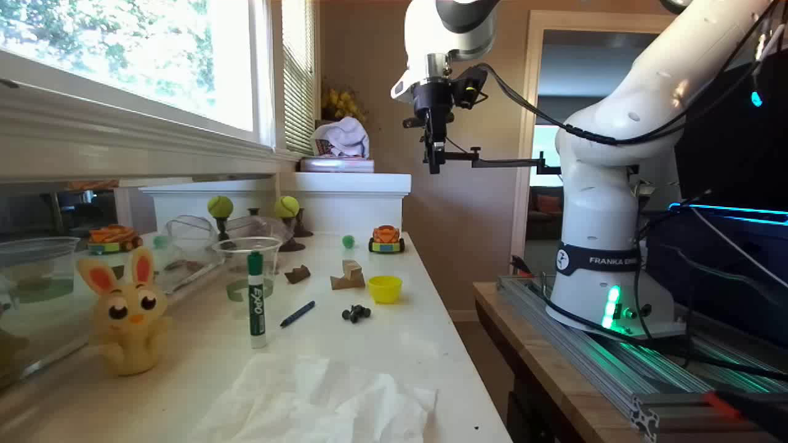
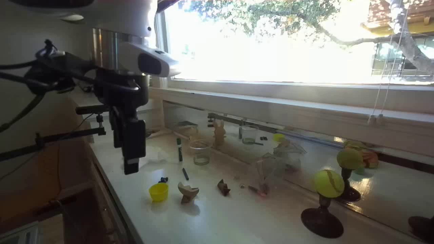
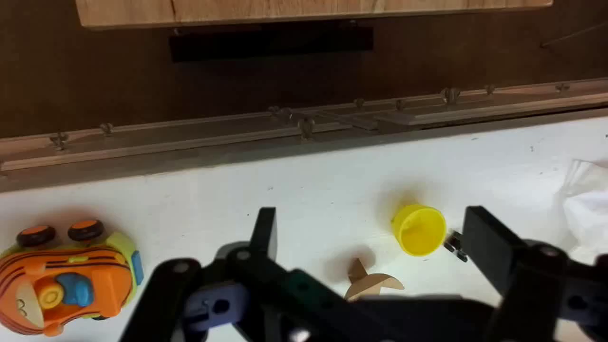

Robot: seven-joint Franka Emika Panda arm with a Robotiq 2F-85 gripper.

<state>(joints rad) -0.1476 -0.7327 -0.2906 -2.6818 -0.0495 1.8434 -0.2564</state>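
My gripper is open and empty, with its fingers wide apart in the wrist view. It hangs well above the white counter in both exterior views and touches nothing. Below it, between the fingers in the wrist view, stands a small yellow cup, upright; it also shows in an exterior view. Beside the cup lies a small black wheeled piece, partly hidden by a finger. A brown angular block piece is partly hidden by the gripper body. An orange toy car stands at the left.
On the counter stand a green Expo marker, a yellow bunny and a clear cup. A blue crayon, brown piece and white paper lie there. A tennis ball sits on a dark stand before a mirror.
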